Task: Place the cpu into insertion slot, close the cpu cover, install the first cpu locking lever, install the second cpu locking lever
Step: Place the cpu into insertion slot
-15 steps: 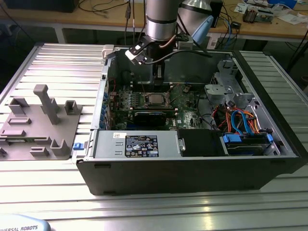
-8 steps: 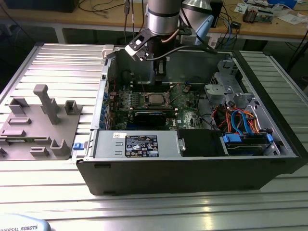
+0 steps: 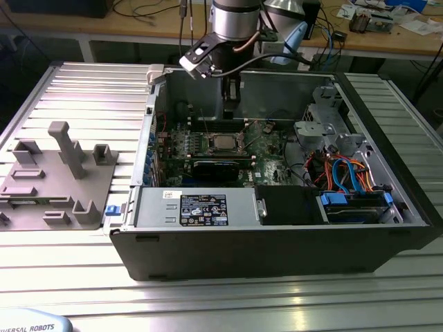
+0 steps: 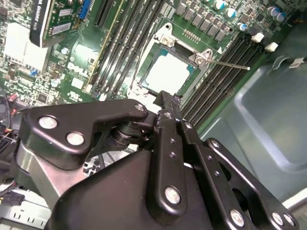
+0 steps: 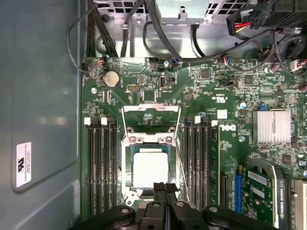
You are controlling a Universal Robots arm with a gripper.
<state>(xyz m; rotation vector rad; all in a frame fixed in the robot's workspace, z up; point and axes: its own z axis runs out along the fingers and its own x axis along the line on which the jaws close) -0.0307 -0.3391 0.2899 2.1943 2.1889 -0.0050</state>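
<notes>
Cpu lies seated in the insertion slot, with the cpu cover swung open beyond it, so closing the cover looks to be the step in hand. The gripper hovers just beside the slot, fingers pressed together (nothing seen between them). The plate must come down without scraping the chip. Memory slots crowd both sides.

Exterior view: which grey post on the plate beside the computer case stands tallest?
The T-topped post near the middle of the plate. It rises well above the low blocks around it.
</notes>
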